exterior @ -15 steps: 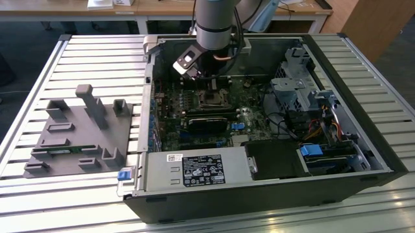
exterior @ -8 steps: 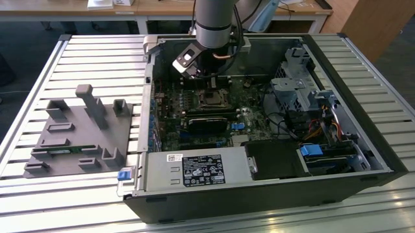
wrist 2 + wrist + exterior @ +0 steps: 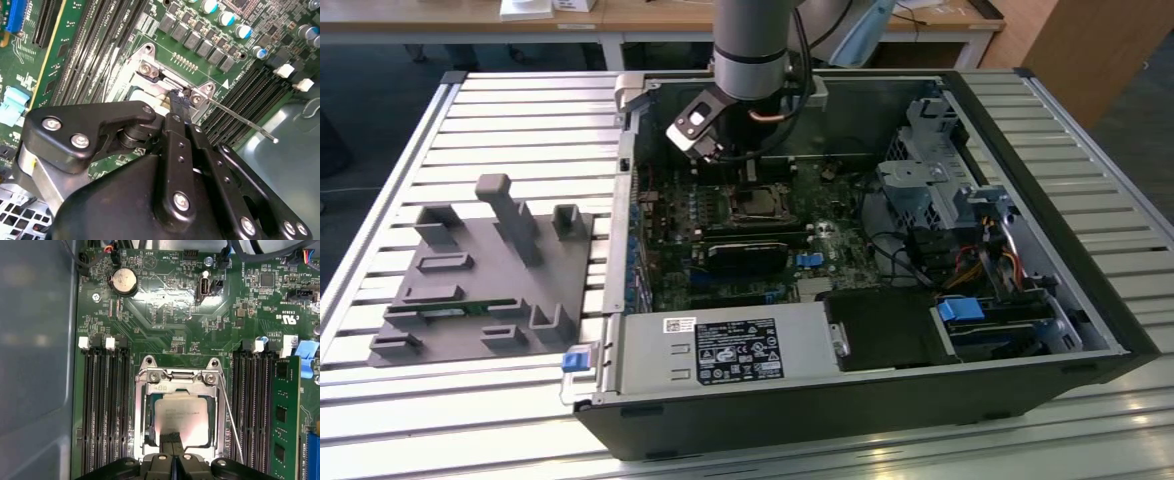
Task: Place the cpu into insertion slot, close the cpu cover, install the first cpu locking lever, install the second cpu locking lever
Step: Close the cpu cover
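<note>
Dull silver, the cpu (image 3: 181,415) already lies in its socket near the middle of the motherboard (image 3: 165,315). The cpu cover (image 3: 139,415) frames it and looks folded down over its edges. The gripper (image 3: 171,437) has its fingers pressed together with nothing between them. Their tips rest at the edge of the cpu opposite the cover's hinge, probably to press the plate flat. A thin wire lever (image 3: 231,425) along one side of the socket stands loose and seems not hooked down yet. Faint print marks the cpu's top and white lettering dots the motherboard. A printed sticker (image 3: 734,350) sits on the power supply at the case's front edge in the exterior view.
</note>
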Controlling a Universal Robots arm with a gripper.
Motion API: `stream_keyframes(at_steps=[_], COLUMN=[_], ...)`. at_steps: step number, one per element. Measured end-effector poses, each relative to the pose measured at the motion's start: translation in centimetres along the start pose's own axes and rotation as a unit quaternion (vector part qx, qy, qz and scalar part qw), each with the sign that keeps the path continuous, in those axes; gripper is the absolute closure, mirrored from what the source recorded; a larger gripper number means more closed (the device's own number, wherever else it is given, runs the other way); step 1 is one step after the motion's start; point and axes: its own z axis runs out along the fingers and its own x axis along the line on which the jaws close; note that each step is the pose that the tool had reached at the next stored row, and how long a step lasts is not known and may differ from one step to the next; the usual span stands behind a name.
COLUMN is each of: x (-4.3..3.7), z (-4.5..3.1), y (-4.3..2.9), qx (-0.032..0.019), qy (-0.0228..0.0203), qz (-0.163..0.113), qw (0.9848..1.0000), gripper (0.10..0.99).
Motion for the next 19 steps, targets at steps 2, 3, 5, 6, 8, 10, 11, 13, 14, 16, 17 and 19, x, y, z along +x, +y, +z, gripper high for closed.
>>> stream_keyframes(at_steps=[2, 3, 5, 6, 8, 10, 11, 13, 14, 16, 17, 19], x=[0.0, 0.0, 0.01, 0.03, 0.04, 0.04, 0.04, 0.04, 0.03, 0.03, 0.03, 0.03], z=[0.09, 0.1, 0.12, 0.13, 0.12, 0.01, -0.1, -0.36, -0.48, -0.69, -0.78, -0.86], y=[0.0, -0.01, -0.01, -0.01, 0.0, 0.0, 0.0, 0.0, 0.0, 0.0, 0.01, 0.01], qx=[0.0, 0.0001, 0.0001, 0.0001, 0.0, -0.0001, -0.0001, 0.0, 0.0, 0.0, 0.0, -0.0001], qy=[0.0, -0.0001, -0.0002, -0.0001, 0.0, 0.0001, 0.0001, 0.0, 0.0, 0.0, 0.0, 0.0001], qz=[0.0, 0.0, 0.0, 0.0, 0.0, 0.0, 0.0, 0.0, 0.0, 0.0, 0.0, 0.0], qw=[1.0, 1.0, 1.0, 1.0, 1.0, 1.0, 1.0, 1.0, 1.0, 1.0, 1.0, 1.0], gripper=[0.976, 0.976, 0.976, 0.976, 0.976, 0.976, 0.976, 0.976, 0.976, 0.976, 0.976, 0.976])
